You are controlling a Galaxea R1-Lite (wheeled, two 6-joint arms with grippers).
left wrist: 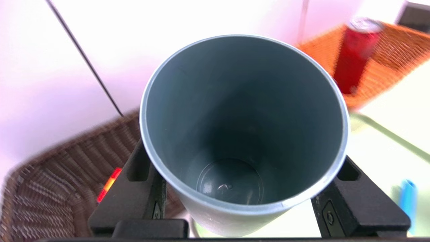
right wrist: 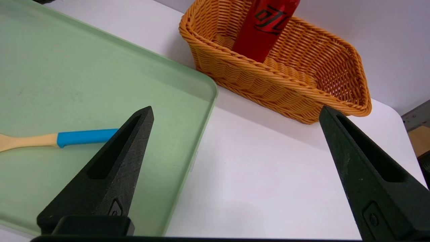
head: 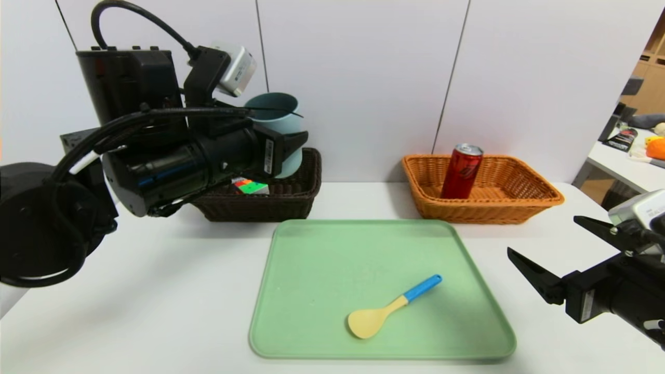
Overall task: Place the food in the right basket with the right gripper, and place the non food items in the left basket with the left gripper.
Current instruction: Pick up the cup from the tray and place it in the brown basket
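My left gripper [head: 284, 144] is shut on the blue-grey cup [head: 280, 120], which hangs upright over the right end of the dark brown left basket [head: 260, 205]. The left wrist view looks down into the empty cup [left wrist: 235, 134] with a black finger [left wrist: 139, 169] on either side. A multicoloured cube [head: 250, 186] lies in that basket. The red can [head: 461, 171] stands in the orange-tan right basket [head: 519, 203]. A yellow spoon with a blue handle [head: 389, 309] lies on the green tray [head: 322, 249]. My right gripper [head: 543, 236] hovers open and empty over the table right of the tray.
The tray fills the table's middle, in front of both baskets. A white wall stands close behind the baskets. Bare white tabletop [right wrist: 268, 174] lies between the tray's right rim and the right gripper. A second table with clutter [head: 639, 150] is at the far right.
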